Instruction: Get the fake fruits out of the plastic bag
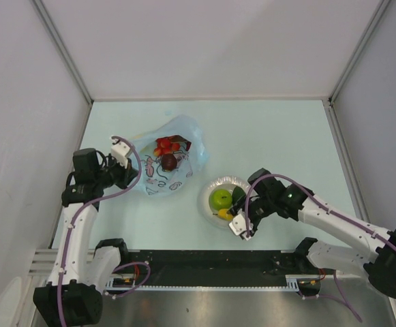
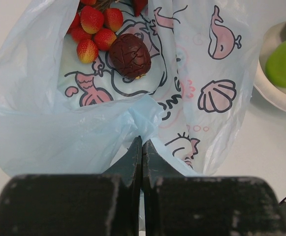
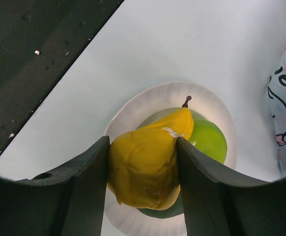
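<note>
Pinching the plastic bag [image 2: 59,137] by its limp, slippery near edge, the left gripper [image 2: 142,147] is clamped fully shut, with the bunch of red strawberries [image 2: 96,27] and maroon fruit [image 2: 129,55] lying inside. The right gripper [image 3: 142,142], jaws partway apart, squeezes the seemingly light, rigid pear [image 3: 143,172] across its middle above the plate [image 3: 133,110].

Round white plate [image 1: 207,190], fluted rim, flat on pale blue-green table [image 1: 279,143], right of centre and nearer the front edge than the back. Along that front edge, black strip [image 1: 211,269], matte, dust-speckled in the right wrist view. Just in front of it, ridged metal rail [image 1: 211,288]. Enclosing the table on three sides, plain white walls [image 1: 211,41], joined by grey metal struts [image 1: 63,51] rising diagonally from the far corners.
</note>
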### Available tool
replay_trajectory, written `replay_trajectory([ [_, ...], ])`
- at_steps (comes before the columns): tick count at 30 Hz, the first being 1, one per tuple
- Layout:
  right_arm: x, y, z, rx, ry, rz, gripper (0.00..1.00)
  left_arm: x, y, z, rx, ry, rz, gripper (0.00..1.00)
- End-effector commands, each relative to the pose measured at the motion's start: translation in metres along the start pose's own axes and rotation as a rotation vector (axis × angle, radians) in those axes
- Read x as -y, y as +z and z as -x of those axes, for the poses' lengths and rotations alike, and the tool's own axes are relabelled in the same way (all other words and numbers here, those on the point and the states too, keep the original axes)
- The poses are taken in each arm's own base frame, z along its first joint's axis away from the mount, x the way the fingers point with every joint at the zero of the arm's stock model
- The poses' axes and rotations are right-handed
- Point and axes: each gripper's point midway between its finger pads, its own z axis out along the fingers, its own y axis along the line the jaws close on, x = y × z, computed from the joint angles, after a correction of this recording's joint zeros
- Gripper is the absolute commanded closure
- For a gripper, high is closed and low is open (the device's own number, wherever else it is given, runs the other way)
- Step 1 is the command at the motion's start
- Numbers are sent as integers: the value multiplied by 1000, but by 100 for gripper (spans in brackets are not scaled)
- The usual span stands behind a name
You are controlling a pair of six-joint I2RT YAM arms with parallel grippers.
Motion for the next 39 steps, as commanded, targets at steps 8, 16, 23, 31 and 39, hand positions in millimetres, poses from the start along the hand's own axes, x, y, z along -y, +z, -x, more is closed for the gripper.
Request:
replay_trajectory([
  [8, 2, 14, -6, 23, -83, 22, 51, 13, -11, 8, 39, 6, -26, 100],
  [16, 9, -1, -9, -31, -128, -30, 0, 12, -13, 11, 64, -8, -20, 100],
  [23, 97, -50, 44, 66, -164, -459, 0, 12, -15, 14, 73, -1, -18, 100],
  [31, 228, -63, 72, 308, 310, -804, 4, 12, -25, 10, 51, 40, 9, 100],
  [39, 290, 13, 78, 427, 558, -716, 35, 12, -32, 16, 52, 65, 17, 100],
])
